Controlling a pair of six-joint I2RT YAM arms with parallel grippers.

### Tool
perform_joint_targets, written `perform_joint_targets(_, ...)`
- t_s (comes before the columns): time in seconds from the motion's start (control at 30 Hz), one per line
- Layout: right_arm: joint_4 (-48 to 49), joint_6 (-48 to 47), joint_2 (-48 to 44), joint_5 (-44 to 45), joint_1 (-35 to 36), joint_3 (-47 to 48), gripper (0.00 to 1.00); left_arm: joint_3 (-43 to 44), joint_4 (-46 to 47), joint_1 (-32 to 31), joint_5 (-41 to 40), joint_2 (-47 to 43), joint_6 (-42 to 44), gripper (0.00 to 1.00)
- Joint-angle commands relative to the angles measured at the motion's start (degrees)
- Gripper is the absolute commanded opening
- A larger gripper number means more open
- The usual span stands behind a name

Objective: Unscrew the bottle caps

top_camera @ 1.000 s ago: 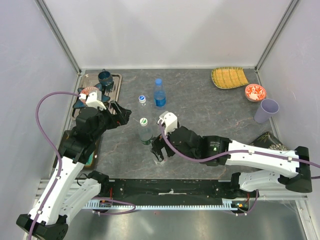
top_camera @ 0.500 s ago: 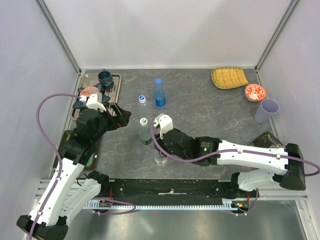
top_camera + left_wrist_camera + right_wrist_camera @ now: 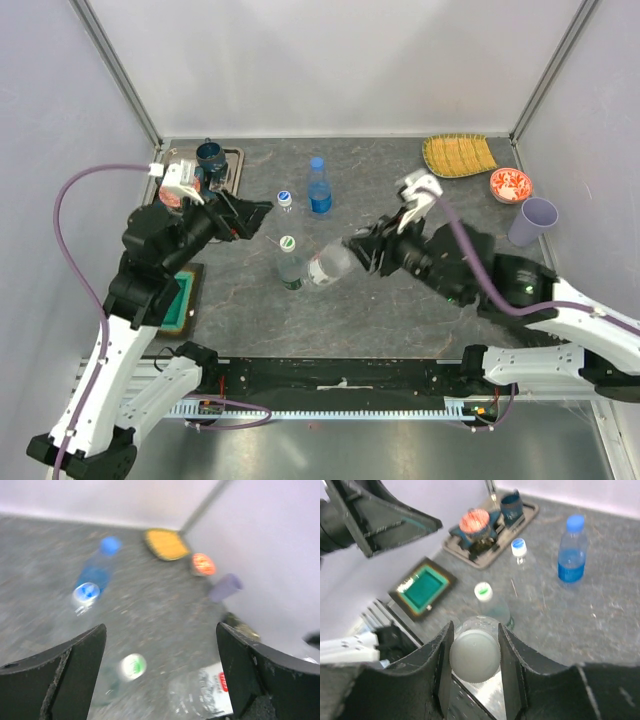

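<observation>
My right gripper [image 3: 475, 655] is shut on the white cap [image 3: 474, 656] of the plain clear bottle [image 3: 329, 265]. It holds the bottle off the table on its side, base toward the left arm. The same clear bottle [image 3: 210, 696] shows low in the left wrist view. My left gripper [image 3: 262, 213] hovers open and empty to the left of the standing bottles. The green-labelled bottle [image 3: 289, 264] stands upright just left of the held one. The blue-labelled bottle [image 3: 320, 188] stands further back. All three standing bottles carry their caps.
A dark tray [image 3: 235, 160] with a blue cup sits at the back left, and a green-lined box [image 3: 180, 300] lies near the left arm. At the back right are a yellow woven mat [image 3: 458, 155], a red bowl [image 3: 510, 184] and the lilac cup [image 3: 532, 220].
The right gripper closed on the clear bottle's cap and lifted it, swinging back and to the right. The left arm rose and reached farther over the table.
</observation>
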Motion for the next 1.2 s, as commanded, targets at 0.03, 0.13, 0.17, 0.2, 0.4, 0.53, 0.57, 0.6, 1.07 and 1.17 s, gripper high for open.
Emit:
perform_joint_targets(0.03,-3.3,1.2,0.2,-14.9,-7.4,10.6,0.00,12.5,15.4,0.1,37.7,10.2,-1.6,0.98)
perform_joint_targets(0.13,-4.9,1.3,0.8,-19.8,-8.2,15.7,0.00,16.5,21.4,-0.1,49.5,16.0,-5.8,1.00)
perform_joint_targets(0.17,-5.5,1.3,1.0,-20.4,-8.2,17.2,0.00,17.1,22.4,-0.2,51.1,16.8,-7.3,1.00)
perform_joint_targets(0.2,-5.6,1.5,1.3,-21.5,-8.2,17.7,0.00,18.0,25.2,-0.5,53.5,17.8,-7.5,1.00)
perform_joint_targets(0.4,-6.5,1.5,3.5,-23.7,-8.4,20.0,0.00,22.0,22.1,-6.6,58.2,21.0,-0.8,1.00)
perform_joint_targets(0.53,-6.5,1.3,4.8,-25.3,-9.0,21.2,0.00,21.3,19.7,-9.1,58.1,20.8,2.6,1.00)
perform_joint_targets(0.57,-6.5,1.2,5.5,-25.6,-9.0,21.4,0.00,21.0,19.7,-9.5,58.2,21.0,3.0,1.00)
perform_joint_targets(0.6,-6.5,1.2,5.8,-25.6,-9.0,21.4,0.00,20.8,19.7,-10.0,58.6,21.1,3.3,1.00)
perform_joint_targets(1.07,-0.9,2.1,7.6,-32.7,-13.5,20.7,0.00,16.0,12.3,-12.7,56.0,20.8,13.8,1.00)
perform_joint_targets(1.17,-0.6,2.2,8.3,-33.6,-14.2,21.0,0.00,15.9,11.1,-13.4,55.0,21.2,15.2,1.00)
